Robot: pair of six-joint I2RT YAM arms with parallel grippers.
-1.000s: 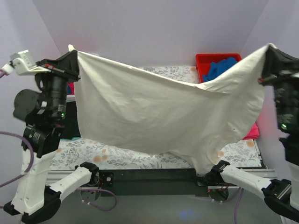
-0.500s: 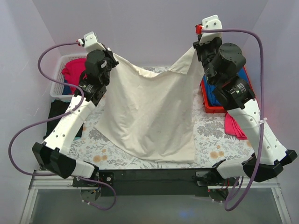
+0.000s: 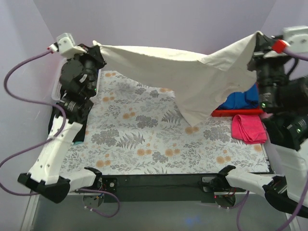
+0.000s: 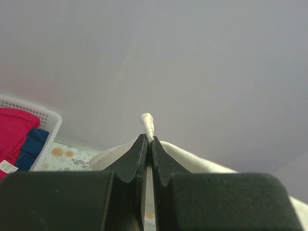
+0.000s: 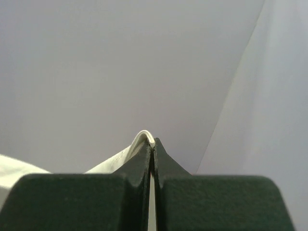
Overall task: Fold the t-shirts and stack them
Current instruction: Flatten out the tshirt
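Left hand (image 4: 147,138) is pinching one corner of the cream-white t-shirt (image 3: 192,77), jaws clamped tight; right hand (image 5: 153,143) is gripping the opposite corner likewise. The shirt is hanging stretched between them, raised above the floral tabletop (image 3: 144,139), sagging lowest right of centre.

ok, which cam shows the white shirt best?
Top external: the white shirt hangs stretched between the left gripper and right gripper. Each wrist view shows only a small pinched corner poking past its shut gripper.
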